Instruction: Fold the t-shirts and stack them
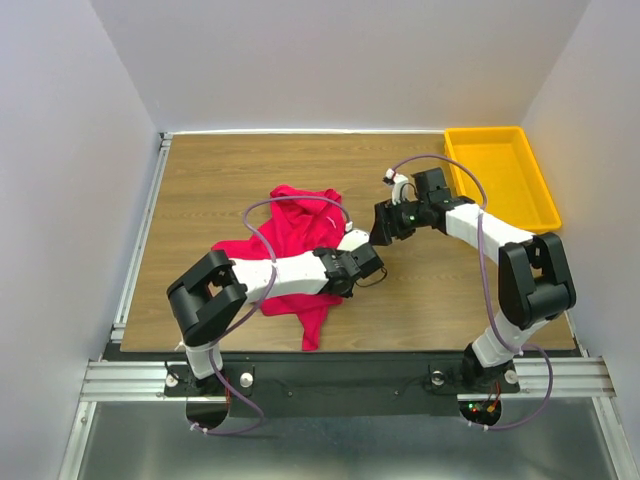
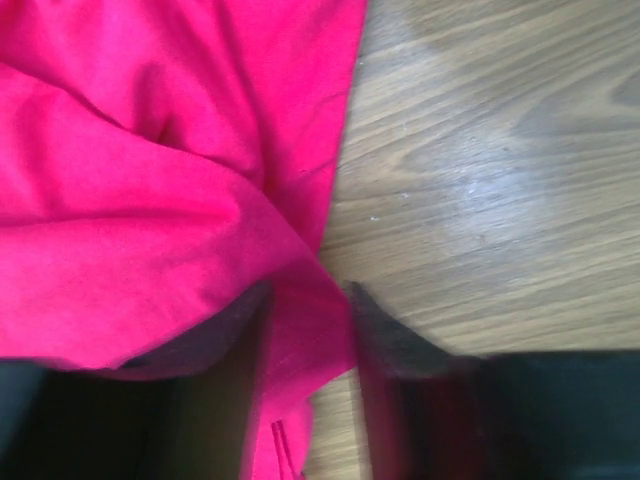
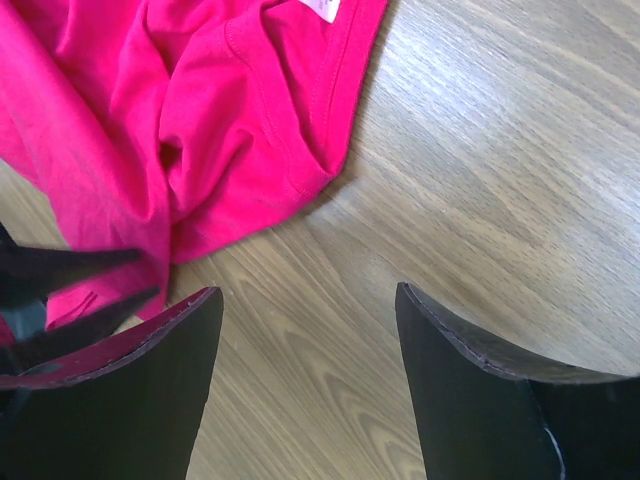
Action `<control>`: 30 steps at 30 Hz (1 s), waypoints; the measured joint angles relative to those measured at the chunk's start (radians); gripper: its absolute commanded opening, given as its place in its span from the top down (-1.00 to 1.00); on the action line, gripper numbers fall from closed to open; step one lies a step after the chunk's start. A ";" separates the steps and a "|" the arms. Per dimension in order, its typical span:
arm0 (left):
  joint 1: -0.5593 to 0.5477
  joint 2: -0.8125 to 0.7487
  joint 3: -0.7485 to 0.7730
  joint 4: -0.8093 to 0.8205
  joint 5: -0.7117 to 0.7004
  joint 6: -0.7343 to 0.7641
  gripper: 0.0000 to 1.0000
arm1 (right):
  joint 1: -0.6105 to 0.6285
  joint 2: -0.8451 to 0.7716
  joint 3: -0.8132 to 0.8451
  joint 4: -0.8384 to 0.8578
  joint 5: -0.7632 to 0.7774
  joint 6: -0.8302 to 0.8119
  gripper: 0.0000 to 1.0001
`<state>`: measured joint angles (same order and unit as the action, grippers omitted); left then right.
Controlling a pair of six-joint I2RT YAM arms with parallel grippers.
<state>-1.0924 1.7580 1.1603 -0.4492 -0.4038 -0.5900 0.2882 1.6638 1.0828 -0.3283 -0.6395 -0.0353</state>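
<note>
The crimson-pink t-shirt (image 1: 293,225) lies crumpled on the wooden table, left of centre, with a strip trailing toward the near edge. My left gripper (image 1: 372,265) is low at the shirt's right edge. In the left wrist view the left gripper (image 2: 310,292) has its jaws narrowed around a fold of the t-shirt (image 2: 150,200), and the cloth touches both fingers at the tips. My right gripper (image 1: 383,226) hovers just right of the shirt. In the right wrist view the right gripper (image 3: 310,295) stands open over bare wood, with the t-shirt (image 3: 200,120) and its white neck label (image 3: 322,8) ahead on the left.
A yellow tray (image 1: 497,172) stands at the back right corner of the table. White walls enclose the table on three sides. An aluminium rail (image 1: 140,230) runs along the left edge. Both arms reach toward the centre and nearly meet there.
</note>
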 measured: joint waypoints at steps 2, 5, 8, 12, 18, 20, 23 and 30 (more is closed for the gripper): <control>-0.005 0.006 0.006 -0.012 -0.016 0.007 0.62 | 0.000 0.006 0.000 0.003 -0.008 0.008 -0.50; -0.008 0.007 0.006 -0.023 -0.026 0.010 0.89 | 0.000 0.030 0.000 0.007 -0.022 0.017 -0.50; -0.008 0.006 0.006 -0.023 -0.032 0.013 1.00 | 0.000 0.056 0.000 0.007 -0.035 0.022 -0.50; -0.008 -0.023 -0.002 -0.018 -0.029 0.013 0.82 | 0.000 0.103 0.010 0.008 -0.069 0.047 -0.49; -0.008 -0.206 -0.056 0.016 0.039 -0.006 -0.21 | 0.000 0.179 0.056 0.008 -0.121 0.085 -0.48; -0.008 -0.245 -0.056 0.032 0.072 -0.019 -0.31 | 0.000 0.195 0.069 0.009 -0.133 0.094 -0.48; -0.021 -0.242 -0.060 0.050 0.094 -0.037 -0.36 | 0.000 0.208 0.080 0.009 -0.143 0.105 -0.48; -0.113 -0.089 -0.066 0.023 0.060 -0.062 -0.40 | 0.000 0.211 0.082 0.017 -0.149 0.119 -0.48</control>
<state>-1.2053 1.6695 1.0946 -0.4259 -0.3443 -0.6521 0.2882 1.8748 1.1645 -0.3111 -0.7883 0.0837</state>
